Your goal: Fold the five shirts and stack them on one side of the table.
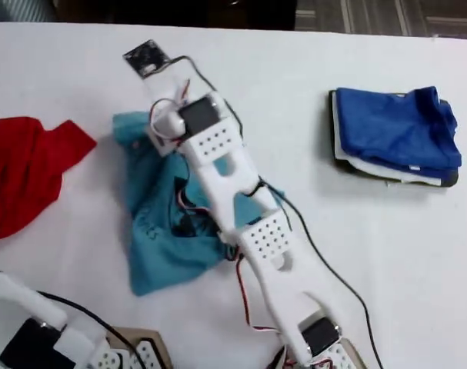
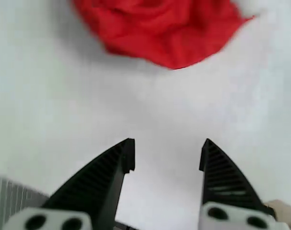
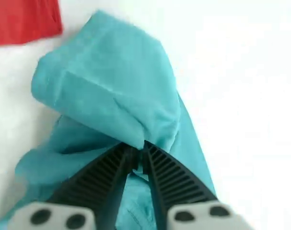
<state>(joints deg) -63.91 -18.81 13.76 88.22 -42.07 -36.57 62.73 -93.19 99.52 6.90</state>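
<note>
Right wrist view: your right gripper [image 3: 139, 152] clamps the teal shirt [image 3: 107, 91], and your left gripper [image 2: 167, 153] gapes. It looks mid-fold, so finish it, then carry it to the pile [image 1: 395, 134] at three o'clock.

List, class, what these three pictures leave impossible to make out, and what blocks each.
Red shirt: high view, cut off by the left edge.
Teal shirt: high view, its middle hidden under the right arm.
Folded stack: high view, layers under the blue shirt too thin to count.

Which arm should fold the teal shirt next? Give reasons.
Right. The right gripper is shut on the teal shirt, pinching a fold; the left gripper hangs open over the table beside the red shirt.
</note>
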